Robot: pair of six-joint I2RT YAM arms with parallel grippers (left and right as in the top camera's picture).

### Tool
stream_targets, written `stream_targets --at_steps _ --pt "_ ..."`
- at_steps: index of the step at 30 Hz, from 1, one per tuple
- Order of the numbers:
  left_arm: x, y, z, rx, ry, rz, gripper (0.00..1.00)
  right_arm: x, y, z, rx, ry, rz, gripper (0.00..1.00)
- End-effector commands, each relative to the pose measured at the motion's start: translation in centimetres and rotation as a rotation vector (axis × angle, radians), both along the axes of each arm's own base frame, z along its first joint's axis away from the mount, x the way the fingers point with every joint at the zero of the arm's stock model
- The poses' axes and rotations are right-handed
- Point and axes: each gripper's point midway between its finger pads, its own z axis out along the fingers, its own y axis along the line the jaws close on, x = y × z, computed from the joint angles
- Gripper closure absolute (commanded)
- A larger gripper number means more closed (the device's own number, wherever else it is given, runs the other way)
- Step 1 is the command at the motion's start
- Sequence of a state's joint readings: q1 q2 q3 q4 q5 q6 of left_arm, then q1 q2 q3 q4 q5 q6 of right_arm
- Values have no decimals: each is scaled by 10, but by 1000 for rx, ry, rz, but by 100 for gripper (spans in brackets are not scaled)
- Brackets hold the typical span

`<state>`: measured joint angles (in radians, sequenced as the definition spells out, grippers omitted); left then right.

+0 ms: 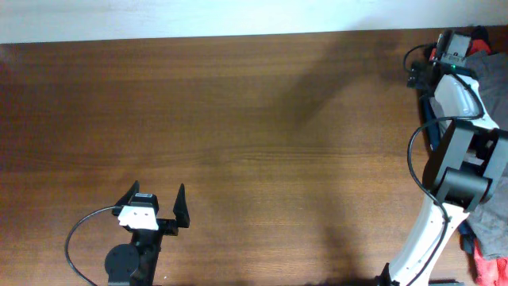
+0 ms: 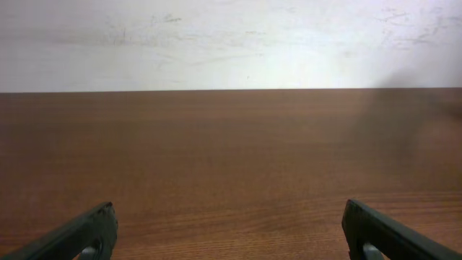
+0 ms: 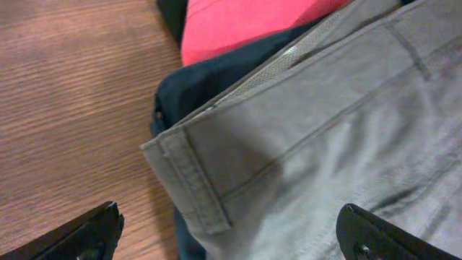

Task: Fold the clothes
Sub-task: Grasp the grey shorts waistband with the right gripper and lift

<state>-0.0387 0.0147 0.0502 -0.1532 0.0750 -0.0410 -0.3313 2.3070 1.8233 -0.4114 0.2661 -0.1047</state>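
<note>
The grey-olive shorts (image 3: pixel 325 130) fill the right wrist view, a stitched hem corner pointing toward the table. They lie on top of a dark navy garment (image 3: pixel 180 90) and a red garment (image 3: pixel 238 22). My right gripper (image 3: pixel 227 217) is open just above the shorts' hem corner, with one finger over the wood and one over the cloth. In the overhead view it (image 1: pixel 456 44) reaches to the table's far right corner. My left gripper (image 1: pixel 156 197) is open and empty near the front left; only bare wood lies between its fingers (image 2: pixel 227 217).
The brown wooden table (image 1: pixel 238 119) spans the view, with a white wall behind it (image 2: pixel 231 43). A pile of cloth (image 1: pixel 494 67) lies at the far right edge. More dark and red cloth (image 1: pixel 486 258) sits at the front right by the right arm's base.
</note>
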Motion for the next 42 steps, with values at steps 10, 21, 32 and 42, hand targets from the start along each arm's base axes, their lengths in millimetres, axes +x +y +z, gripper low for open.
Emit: stream_targets --at_steps 10,21,32,42 --pt "0 -1 -2 18 -2 -8 1 10 2 -20 20 -8 11 17" --pt "0 -1 -2 18 -2 -8 1 7 -7 -16 -26 -3 -27 34" --pt "0 -1 -2 18 -2 -8 1 6 -12 -12 -32 -26 -80 91" --pt "0 -1 -2 18 -2 -8 1 7 -3 48 21 -159 -142 96"
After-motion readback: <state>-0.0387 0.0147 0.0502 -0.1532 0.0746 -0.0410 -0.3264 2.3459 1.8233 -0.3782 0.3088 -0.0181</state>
